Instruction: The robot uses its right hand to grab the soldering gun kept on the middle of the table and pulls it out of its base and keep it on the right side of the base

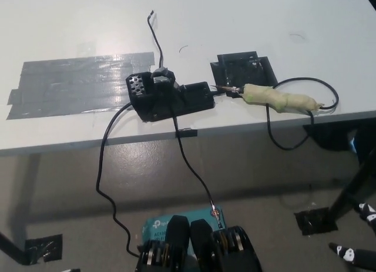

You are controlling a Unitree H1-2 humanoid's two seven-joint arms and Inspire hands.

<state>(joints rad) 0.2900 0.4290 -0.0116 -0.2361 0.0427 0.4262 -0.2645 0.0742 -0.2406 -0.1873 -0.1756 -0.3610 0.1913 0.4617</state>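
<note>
Looking down, you see the white worktop (247, 25) over a grey floor (64, 184). Your soldering gun (281, 99) lies just right of its black base (170, 97), near the edge. Only your right hand (358, 251) shows, bottom right; it's open and empty.

We have a single view, from the head, looking steeply down over the table (247, 25) edge and the floor below. It stands well back, taking in the base (170, 96) mid-frame, far up and left of the right hand (357, 253), which just shows at the bottom right corner.
</note>
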